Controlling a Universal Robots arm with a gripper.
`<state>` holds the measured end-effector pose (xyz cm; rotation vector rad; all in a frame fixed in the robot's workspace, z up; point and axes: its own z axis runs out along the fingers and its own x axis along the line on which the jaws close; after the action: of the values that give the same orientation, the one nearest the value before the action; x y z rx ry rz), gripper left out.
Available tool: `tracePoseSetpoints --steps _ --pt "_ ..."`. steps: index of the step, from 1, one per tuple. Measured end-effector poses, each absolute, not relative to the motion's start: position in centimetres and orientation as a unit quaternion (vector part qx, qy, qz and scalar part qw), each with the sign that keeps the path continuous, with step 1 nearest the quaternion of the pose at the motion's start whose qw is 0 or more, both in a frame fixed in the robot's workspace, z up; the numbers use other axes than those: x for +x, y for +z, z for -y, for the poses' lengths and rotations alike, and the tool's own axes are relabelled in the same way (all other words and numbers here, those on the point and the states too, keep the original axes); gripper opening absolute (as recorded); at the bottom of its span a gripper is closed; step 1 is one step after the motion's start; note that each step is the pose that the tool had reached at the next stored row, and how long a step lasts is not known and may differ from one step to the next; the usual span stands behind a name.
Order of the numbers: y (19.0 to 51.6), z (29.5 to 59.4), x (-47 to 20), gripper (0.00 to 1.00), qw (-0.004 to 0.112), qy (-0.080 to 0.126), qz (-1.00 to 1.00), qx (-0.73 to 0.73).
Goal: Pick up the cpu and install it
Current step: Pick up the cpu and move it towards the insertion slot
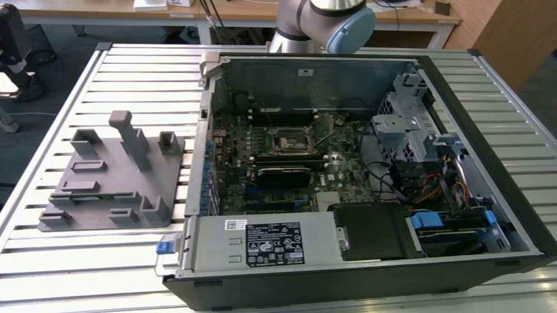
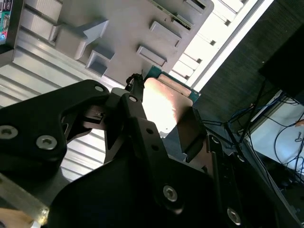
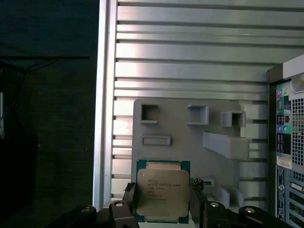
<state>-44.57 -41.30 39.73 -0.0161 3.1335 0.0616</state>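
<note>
Sq cpu, silver lid, teal rim, clamped btwn jaws.

A slatted metal desk carries an open computer case lying on its side. Inside are a green motherboard, a black socket frame and, along the near wall, a silver power supply. A grey tray with upright posts lies just beside the case, on the exterior view's left.
</note>
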Motion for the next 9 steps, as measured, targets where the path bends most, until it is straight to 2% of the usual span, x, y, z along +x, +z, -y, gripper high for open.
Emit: tracePoseSetpoints --steps 9 --pt "41.3 41.3 -44.6 0.53 0.004 0.02 -1.0 -0.005"
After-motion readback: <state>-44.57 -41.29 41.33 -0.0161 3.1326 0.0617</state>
